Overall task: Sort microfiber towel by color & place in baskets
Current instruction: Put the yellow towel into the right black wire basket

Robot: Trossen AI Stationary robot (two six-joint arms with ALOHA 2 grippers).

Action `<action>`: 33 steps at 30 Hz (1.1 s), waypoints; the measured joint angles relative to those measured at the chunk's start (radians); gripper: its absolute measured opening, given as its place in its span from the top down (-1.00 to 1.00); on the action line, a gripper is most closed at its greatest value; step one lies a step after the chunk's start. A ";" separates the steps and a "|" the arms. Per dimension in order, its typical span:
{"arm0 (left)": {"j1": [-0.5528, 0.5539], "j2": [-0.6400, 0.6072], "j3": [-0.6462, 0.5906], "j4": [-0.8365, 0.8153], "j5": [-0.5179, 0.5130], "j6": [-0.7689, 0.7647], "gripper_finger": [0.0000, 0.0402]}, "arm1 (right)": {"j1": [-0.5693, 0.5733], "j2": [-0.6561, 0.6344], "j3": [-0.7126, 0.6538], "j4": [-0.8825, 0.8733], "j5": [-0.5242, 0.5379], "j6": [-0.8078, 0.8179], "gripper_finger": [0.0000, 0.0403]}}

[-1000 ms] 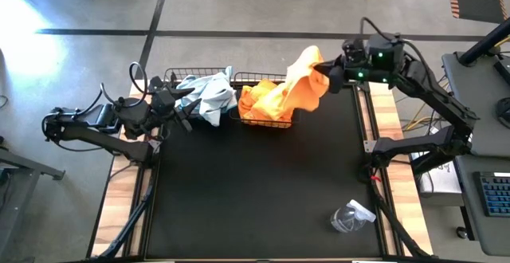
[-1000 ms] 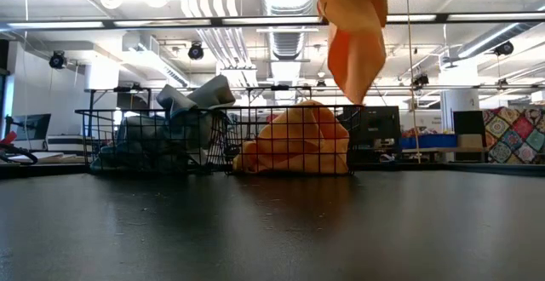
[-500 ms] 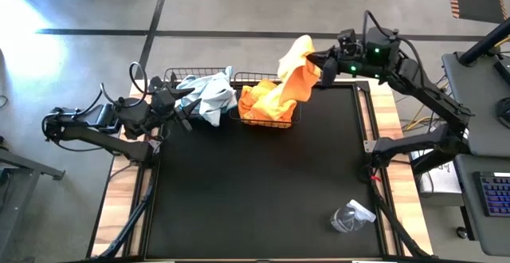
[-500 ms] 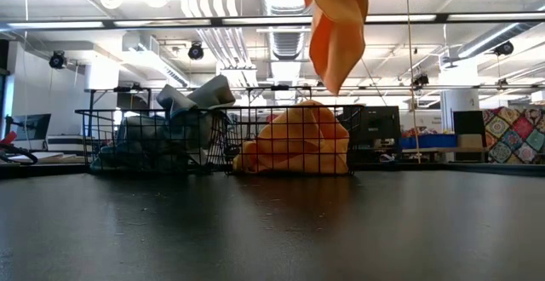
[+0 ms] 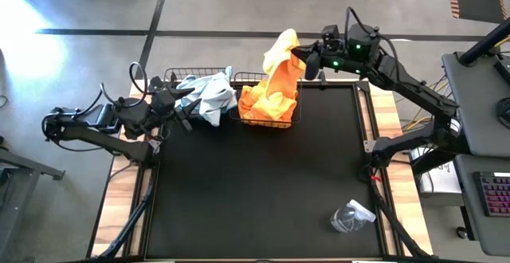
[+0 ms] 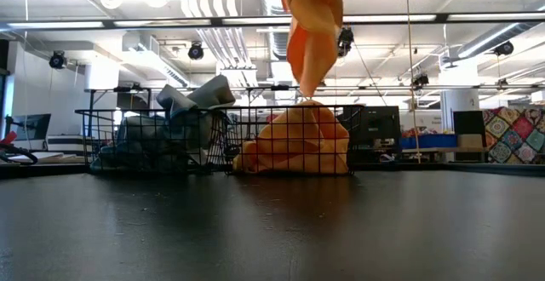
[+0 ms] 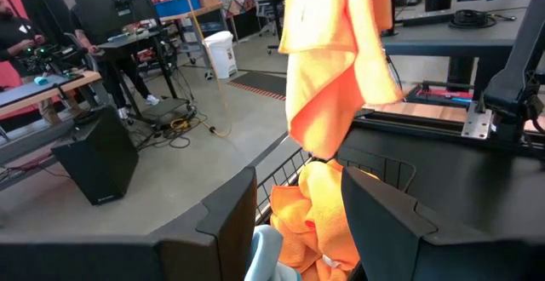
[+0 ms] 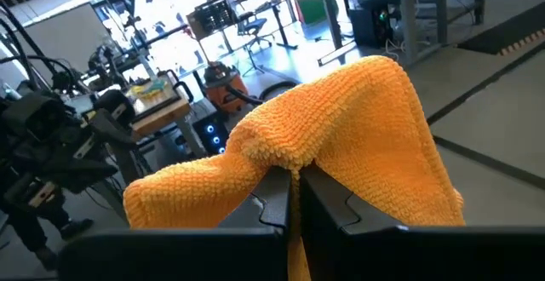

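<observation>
The right gripper [image 5: 298,58], clamped shut on an orange towel [image 5: 280,56], has carried it leftward across the table [image 5: 255,191] over the past second. The cloth that hung off to the right of the basket now dangles directly above it, its lower tip just over the orange pile. By the look of it, only the release remains for this cloth.

Two black mesh baskets stand side by side at the table's far edge: the orange basket [image 5: 271,121], heaped with orange cloth, and the grey basket [image 5: 177,76], holding blue-grey towels [image 5: 205,96]. How many cloths lie in each heap cannot be told. No loose towel shows on the tabletop.

The left gripper [image 5: 182,104] waits beside the grey basket, fingers apart and holding nothing.

One clear bottle [image 5: 351,216] lies near the table's front right corner, well apart from the baskets.
</observation>
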 joint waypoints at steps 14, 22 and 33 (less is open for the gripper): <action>0.000 0.000 0.000 0.000 0.000 0.000 0.21 | 0.000 0.155 0.000 0.040 0.000 -0.012 0.95; 0.000 0.000 0.000 -0.001 0.000 0.000 0.21 | 0.000 0.215 0.000 0.039 -0.020 -0.007 0.95; 0.000 0.000 0.000 -0.010 0.000 0.000 0.21 | 0.000 0.217 0.000 0.018 -0.053 -0.048 0.92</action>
